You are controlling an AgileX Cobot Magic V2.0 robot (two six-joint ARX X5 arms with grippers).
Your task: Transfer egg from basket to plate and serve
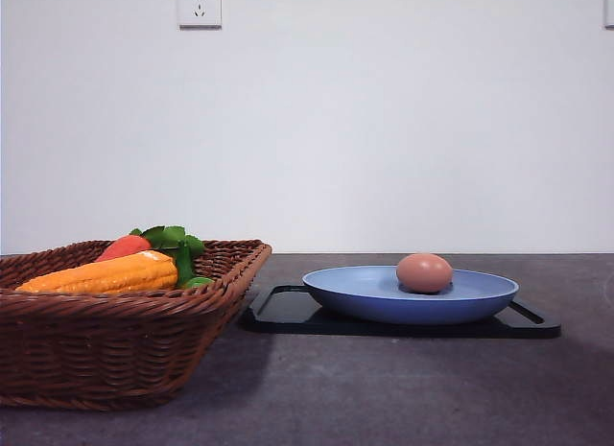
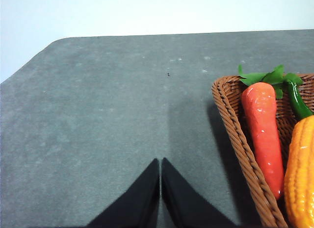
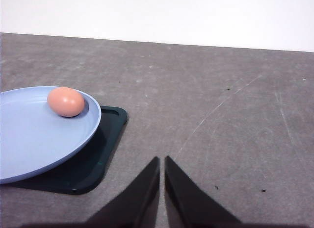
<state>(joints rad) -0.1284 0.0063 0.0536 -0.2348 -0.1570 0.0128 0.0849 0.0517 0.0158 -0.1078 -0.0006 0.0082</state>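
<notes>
The pinkish-brown egg (image 1: 424, 272) lies in the light blue plate (image 1: 384, 297), which rests on a flat black tray (image 1: 288, 312); the right wrist view has the egg (image 3: 65, 101) near the plate's (image 3: 29, 139) rim. The brown wicker basket (image 1: 96, 345) stands at the left. My left gripper (image 2: 160, 164) is shut over bare table beside the basket's (image 2: 235, 125) corner, holding nothing. My right gripper (image 3: 162, 162) is shut with nothing in it, over the table beside the tray (image 3: 98, 164).
In the basket lie an orange corn cob (image 1: 101, 273), a red carrot-like vegetable (image 2: 262, 130) and green leaves (image 1: 173, 240). A white wall with a socket (image 1: 199, 5) closes off the back. Grey table surface (image 3: 221, 115) spreads beyond the tray.
</notes>
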